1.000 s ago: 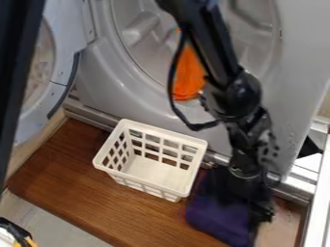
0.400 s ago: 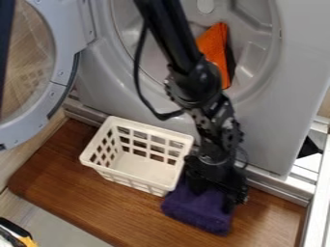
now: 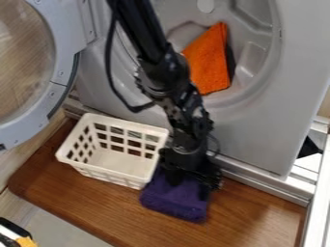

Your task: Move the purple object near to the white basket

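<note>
Brown, wood-grained counter (image 3: 248, 219) runs slantwise across the lower part of your view, with a grey appliance (image 3: 261, 125) standing behind it and its round door (image 3: 62, 96) swung open on the left. Along the foot of the appliance you have a metal rail (image 3: 277, 187), and at the bottom left corner a black, white and yellow thing (image 3: 24, 241) pokes in.

Your arm (image 3: 161, 72) comes down from the top edge, and the claw (image 3: 188, 185) sits low over the purple cloth (image 3: 175, 201). You cannot tell whether the claw is open or closed on the cloth. The purple cloth lies on the counter just to the right of the white basket's near right corner, and looks to be touching it.

Compared with the earlier frames, you have the claw and the purple cloth farther left, and both have come a little up the view. The white basket (image 3: 116, 174) has shifted left as well, so the cloth is beside it at much the same corner as a moment ago. With your arm shifted left, you also see more of the orange cloth (image 3: 209, 62) inside the round opening; it was partly behind the arm before.
</note>
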`<state>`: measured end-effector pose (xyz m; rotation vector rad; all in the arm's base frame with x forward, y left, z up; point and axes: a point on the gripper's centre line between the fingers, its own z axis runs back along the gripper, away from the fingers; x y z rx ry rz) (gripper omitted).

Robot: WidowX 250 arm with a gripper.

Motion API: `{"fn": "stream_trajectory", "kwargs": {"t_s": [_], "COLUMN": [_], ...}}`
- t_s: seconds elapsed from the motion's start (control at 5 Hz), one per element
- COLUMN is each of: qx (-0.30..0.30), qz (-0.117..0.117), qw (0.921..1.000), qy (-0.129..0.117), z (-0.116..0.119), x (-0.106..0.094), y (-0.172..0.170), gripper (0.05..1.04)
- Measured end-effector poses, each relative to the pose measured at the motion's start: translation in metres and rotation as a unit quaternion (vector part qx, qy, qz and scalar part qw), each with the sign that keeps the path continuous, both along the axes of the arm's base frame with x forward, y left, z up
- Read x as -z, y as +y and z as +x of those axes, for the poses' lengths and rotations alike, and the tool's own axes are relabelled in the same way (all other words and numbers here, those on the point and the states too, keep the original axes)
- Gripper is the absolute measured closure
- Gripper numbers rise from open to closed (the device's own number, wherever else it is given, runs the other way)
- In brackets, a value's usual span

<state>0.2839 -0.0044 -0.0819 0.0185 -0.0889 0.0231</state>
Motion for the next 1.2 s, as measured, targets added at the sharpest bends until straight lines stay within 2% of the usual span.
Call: {"fn": "stream_trajectory", "kwargs": {"t_s": [0.4,0.6,0.8,1.0,1.2], "qx": [-0.02,-0.017,-0.009,0.005,0.036], "qz": [0.001,-0.006,-0.015,-0.025,-0.039], "qw": [0.9998,0.9998,0.9995,0.9976,0.9959], "qy": [0.005,0.006,0.027,0.065,0.073], "z": [-0.004,-0.006,-0.016,-0.029,-0.028], "x": [0.0,-0.003,-0.006,-0.011,-0.021], "y": [0.011,0.009,0.006,-0.002,-0.015], "gripper": [0.083,0.083,0.083,0.086,0.085]}}
